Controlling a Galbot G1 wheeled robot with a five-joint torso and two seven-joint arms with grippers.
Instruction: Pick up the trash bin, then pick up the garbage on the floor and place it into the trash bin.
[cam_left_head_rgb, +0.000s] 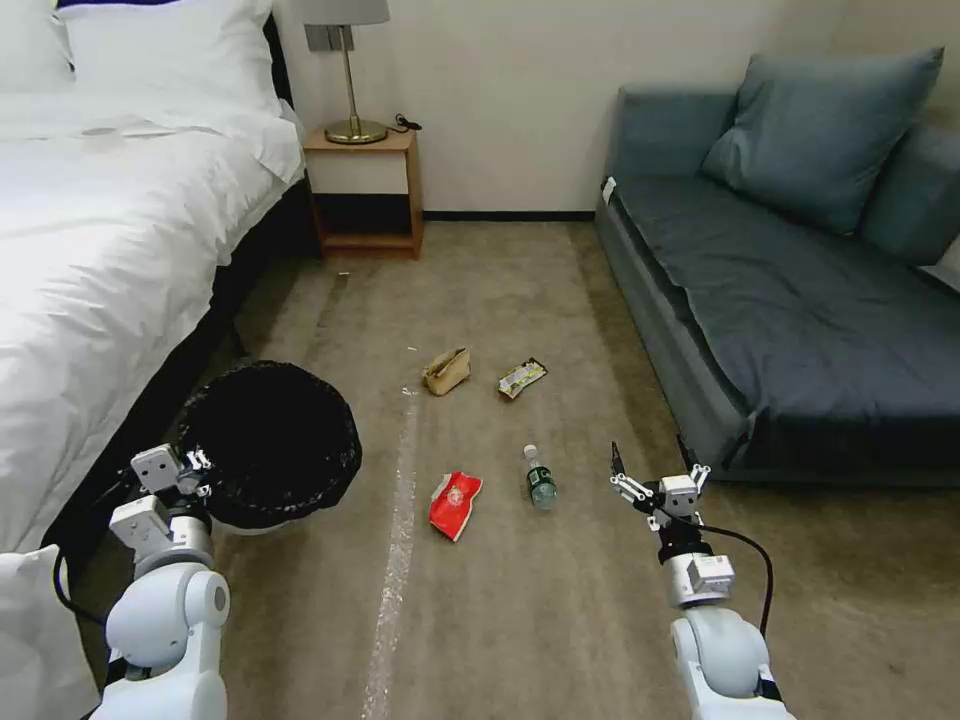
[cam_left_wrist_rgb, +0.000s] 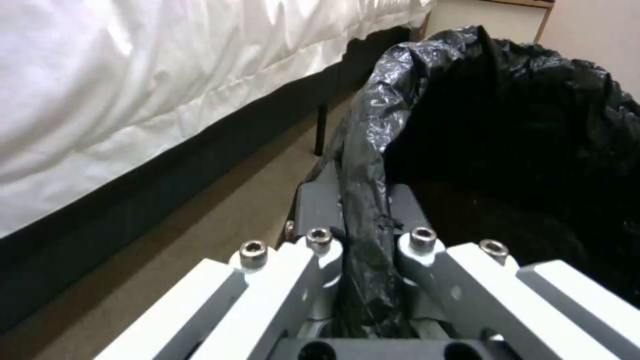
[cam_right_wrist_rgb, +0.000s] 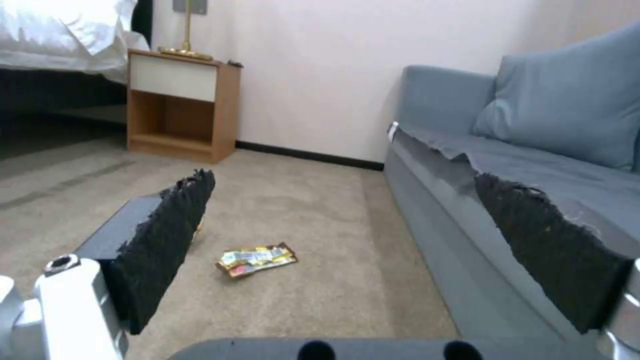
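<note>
Left gripper (cam_left_wrist_rgb: 363, 220) pinches the crinkled black-bagged rim of the round bin (cam_left_head_rgb: 268, 440), while right gripper (cam_left_head_rgb: 655, 470) hovers spread near the bottle (cam_left_head_rgb: 540, 478).

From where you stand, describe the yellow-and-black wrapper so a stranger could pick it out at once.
Start at the grey sofa on the right and look to the carpet beside its front edge. The yellow-and-black wrapper lies flat there, just right of the tan paper bag and beyond the clear bottle. It is the only flat, rectangular, yellow printed piece among the litter.
</note>
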